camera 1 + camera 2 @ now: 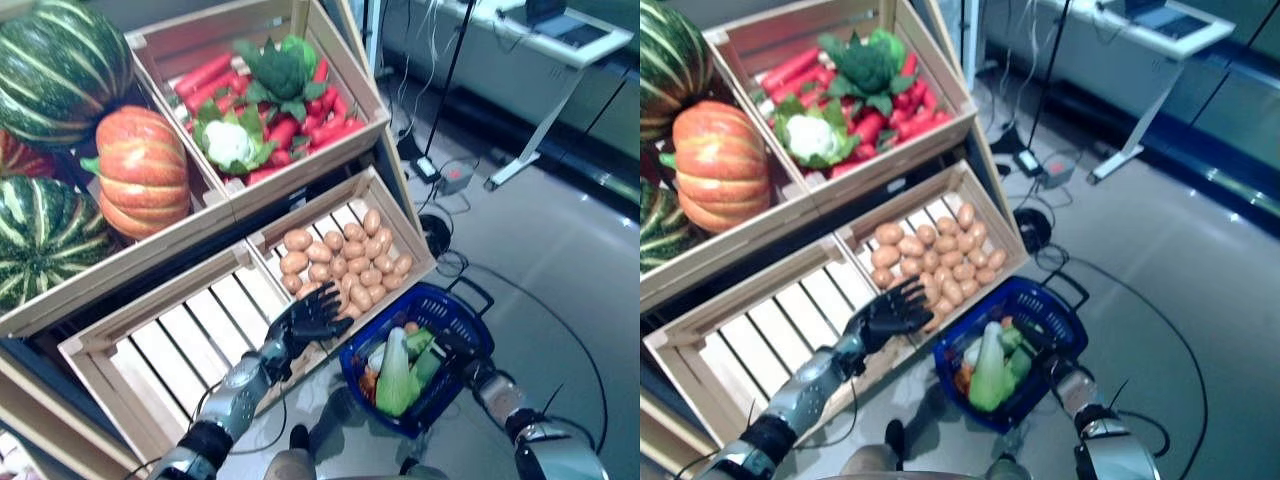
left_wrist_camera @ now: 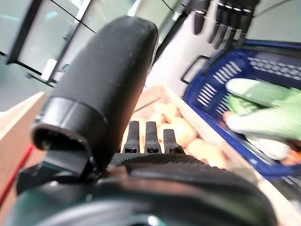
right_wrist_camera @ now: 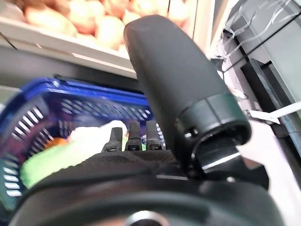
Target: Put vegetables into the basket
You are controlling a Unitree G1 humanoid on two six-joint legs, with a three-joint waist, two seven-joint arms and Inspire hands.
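The left hand (image 1: 315, 312), fingers spread and holding nothing, hovers at the near edge of the potatoes (image 1: 345, 260) in their crate (image 1: 420, 245). The potatoes lie just ahead of its fingertips. To its right stands the blue basket (image 1: 470, 305), already holding greens. The right hand (image 3: 141, 188) is over the basket's right side; its grip cannot be made out.

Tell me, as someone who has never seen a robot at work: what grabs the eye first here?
Probably the big orange pumpkin among striped green ones in the upper left crate, beside a crate of red carrots topped with a cauliflower. Lower down, the left hand spreads its dark fingers at the edge of a crate of potatoes. The right hand hovers over a blue basket already holding green vegetables.
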